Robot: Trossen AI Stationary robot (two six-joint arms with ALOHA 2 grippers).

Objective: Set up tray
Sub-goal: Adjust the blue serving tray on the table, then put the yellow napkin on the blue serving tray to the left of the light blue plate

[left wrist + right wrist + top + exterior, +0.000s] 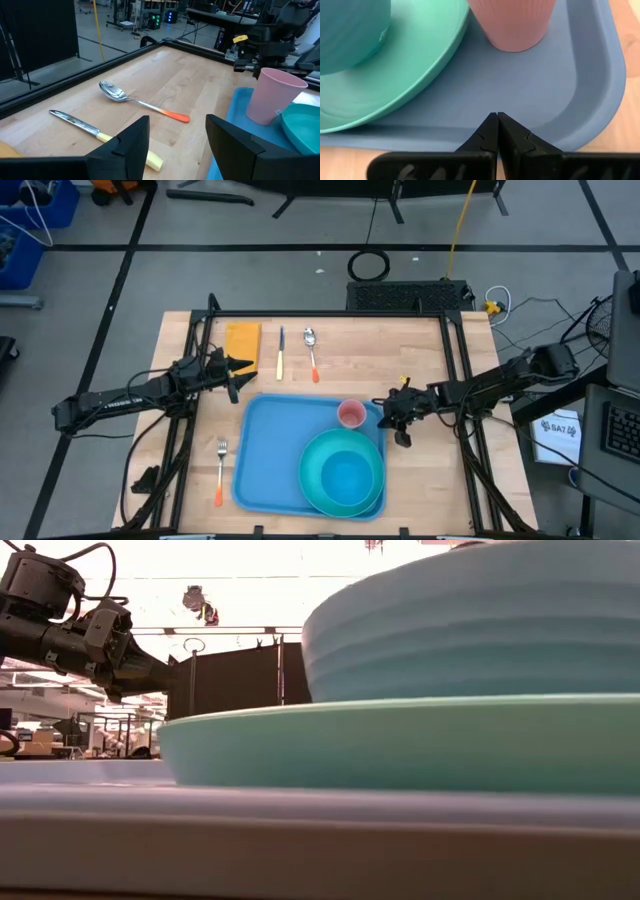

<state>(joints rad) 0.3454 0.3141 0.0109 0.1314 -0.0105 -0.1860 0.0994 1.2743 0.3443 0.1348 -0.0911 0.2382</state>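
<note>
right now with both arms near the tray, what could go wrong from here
1. The right end effector, shut and empty, hovers at the tray rim right beside the pink cup; a sideways move could tip it.
2. The left end effector is open near the knife and spoon; both lie flat on the wood, so a grasp may slip or push them off line.
</note>
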